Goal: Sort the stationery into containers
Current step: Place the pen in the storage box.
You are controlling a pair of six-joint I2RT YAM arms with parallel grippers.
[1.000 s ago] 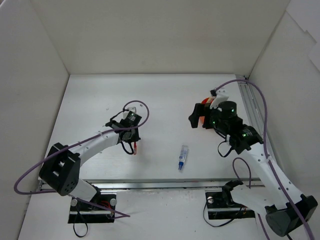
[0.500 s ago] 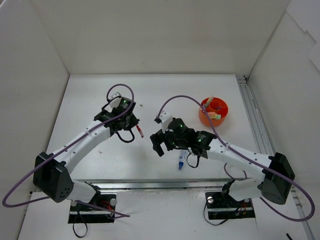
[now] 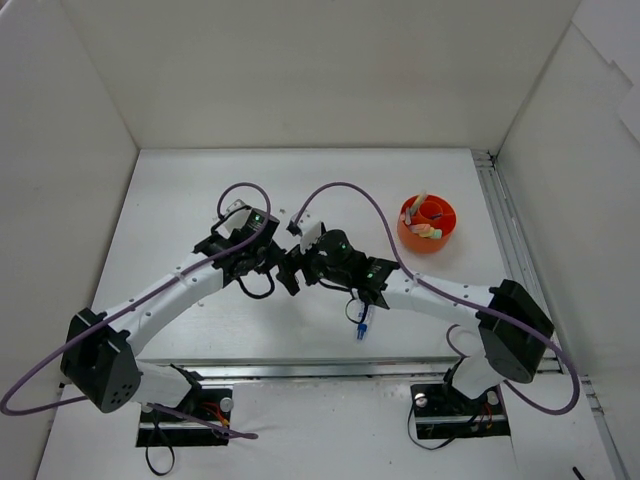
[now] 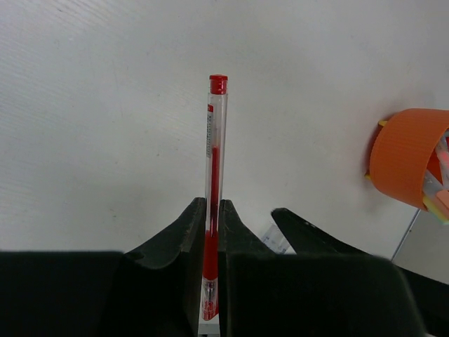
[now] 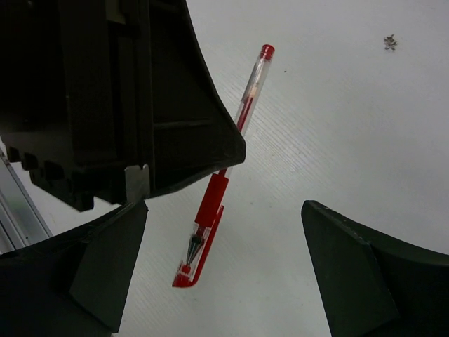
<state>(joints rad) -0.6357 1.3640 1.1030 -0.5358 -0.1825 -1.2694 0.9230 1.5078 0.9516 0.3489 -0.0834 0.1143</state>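
My left gripper (image 4: 212, 210) is shut on a red pen (image 4: 214, 140) and holds it above the table; in the top view it (image 3: 262, 258) is at the table's middle. My right gripper (image 5: 224, 270) is open, its jaws wide apart on either side of the red pen's capped end (image 5: 210, 210), without touching it. In the top view the right gripper (image 3: 292, 272) faces the left one closely. The orange cup (image 3: 427, 223) stands at the right with several pens in it. A blue-capped clear pen (image 3: 363, 318) lies on the table near the front.
White walls enclose the table on the left, back and right. A metal rail (image 3: 505, 220) runs along the right edge. The right arm's purple cable (image 3: 345, 190) arcs above the middle. The orange cup shows at the right edge of the left wrist view (image 4: 410, 165).
My right arm has swung left from the orange cup to the middle and now faces the left gripper. My left gripper has moved up and right with the red pen.
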